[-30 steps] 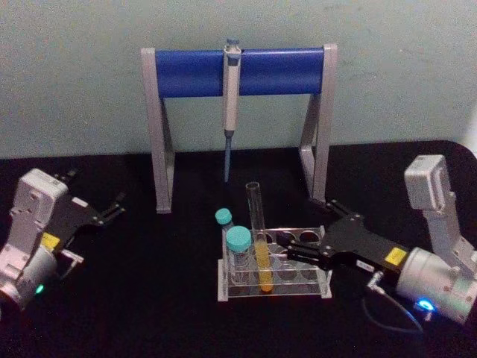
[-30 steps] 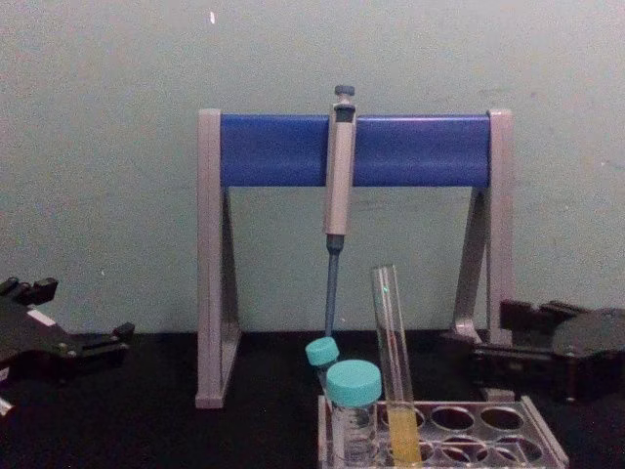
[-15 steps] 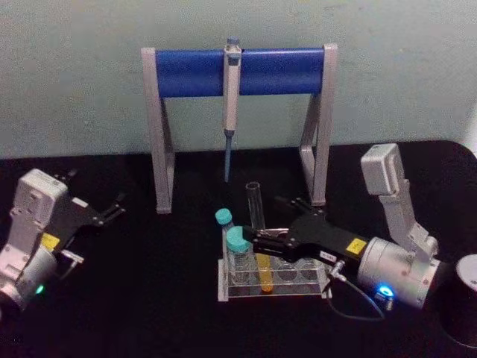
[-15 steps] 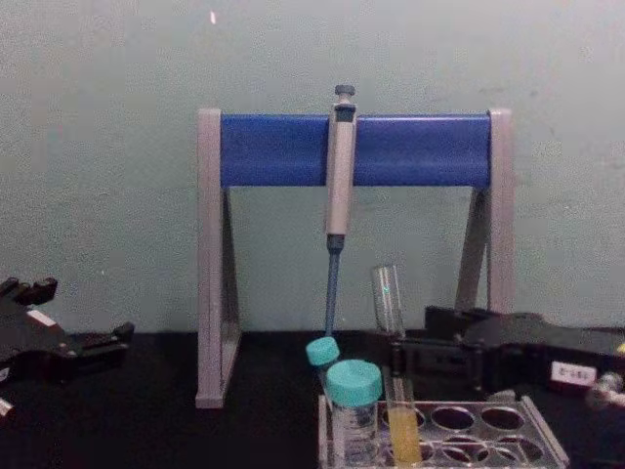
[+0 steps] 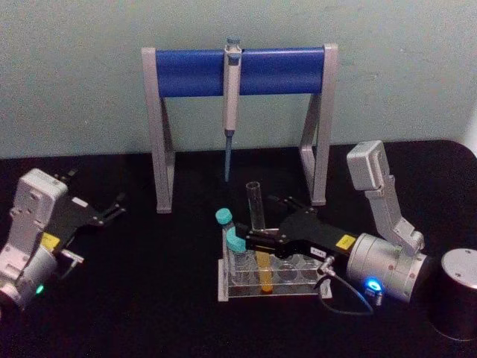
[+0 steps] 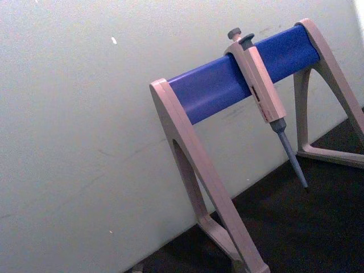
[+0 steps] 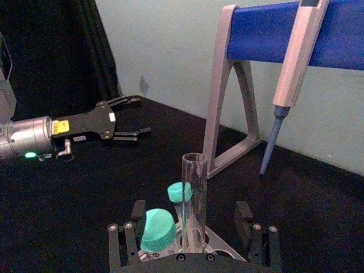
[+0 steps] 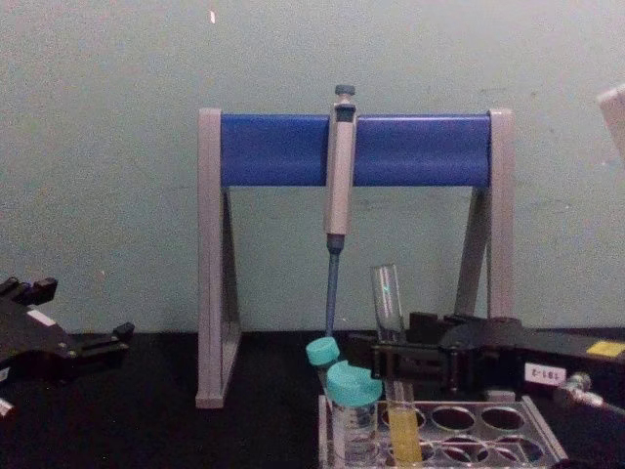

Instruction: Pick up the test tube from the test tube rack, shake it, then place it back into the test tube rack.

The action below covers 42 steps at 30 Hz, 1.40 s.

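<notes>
Black tabletop (image 5: 164, 298) under a pale green wall. At far left the left gripper (image 5: 112, 210) rests idle, fingers spread. At centre, beside two teal-capped vials (image 5: 237, 242), the test tube (image 5: 254, 198) stands in the test tube rack (image 5: 246, 293). From the right, the right gripper (image 5: 261, 224) straddles the tube, jaws apart, not clamped.

Black table (image 5: 149, 313) w/ pipette stand (image 5: 160, 149) at back, test tube rack (image 5: 246, 293) in front, dark cylinder (image 5: 456, 294) far R.
</notes>
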Tool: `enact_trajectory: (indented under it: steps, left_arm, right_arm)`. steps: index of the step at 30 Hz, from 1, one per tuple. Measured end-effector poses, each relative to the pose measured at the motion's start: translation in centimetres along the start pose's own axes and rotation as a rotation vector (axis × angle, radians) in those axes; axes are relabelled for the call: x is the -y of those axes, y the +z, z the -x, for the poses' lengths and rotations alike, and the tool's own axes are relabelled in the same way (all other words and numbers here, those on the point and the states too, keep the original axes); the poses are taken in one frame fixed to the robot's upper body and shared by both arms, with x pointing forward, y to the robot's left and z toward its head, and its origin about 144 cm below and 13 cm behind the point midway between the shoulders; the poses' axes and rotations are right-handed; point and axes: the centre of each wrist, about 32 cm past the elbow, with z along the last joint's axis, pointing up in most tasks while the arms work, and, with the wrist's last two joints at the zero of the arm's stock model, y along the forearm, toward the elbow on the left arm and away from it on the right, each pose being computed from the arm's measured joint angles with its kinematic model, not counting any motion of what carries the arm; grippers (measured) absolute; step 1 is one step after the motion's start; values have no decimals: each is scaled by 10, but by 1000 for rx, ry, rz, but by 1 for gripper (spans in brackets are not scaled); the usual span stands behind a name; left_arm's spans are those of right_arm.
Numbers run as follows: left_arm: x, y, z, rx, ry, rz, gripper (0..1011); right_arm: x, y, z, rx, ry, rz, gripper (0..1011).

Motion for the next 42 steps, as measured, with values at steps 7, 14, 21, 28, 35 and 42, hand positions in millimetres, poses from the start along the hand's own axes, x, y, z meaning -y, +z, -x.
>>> enact_trajectory:
  steps: [7,14,21,28,35,42]
  left_arm:
    - [0,0,0,0,0,0,1001]
    - [0,0,0,0,0,0,1001]
    - [0,0,0,0,0,0,1001]
    - [0,0,0,0,0,0,1002]
    - [0,0,0,0,0,0,1001]
    - [0,0,0,0,0,0,1002]
  right_arm:
    - [-3,-1,0,-1,4,6,1000]
    - [-3,-1,0,-2,4,6,1000]
    - [-3,-1,0,-1,3,6,926]
    - [-2,0,0,-1,3,6,718]
    - [-2,0,0,-1,3,5,500]
    - [-2,0,0,-1,3,4,295]
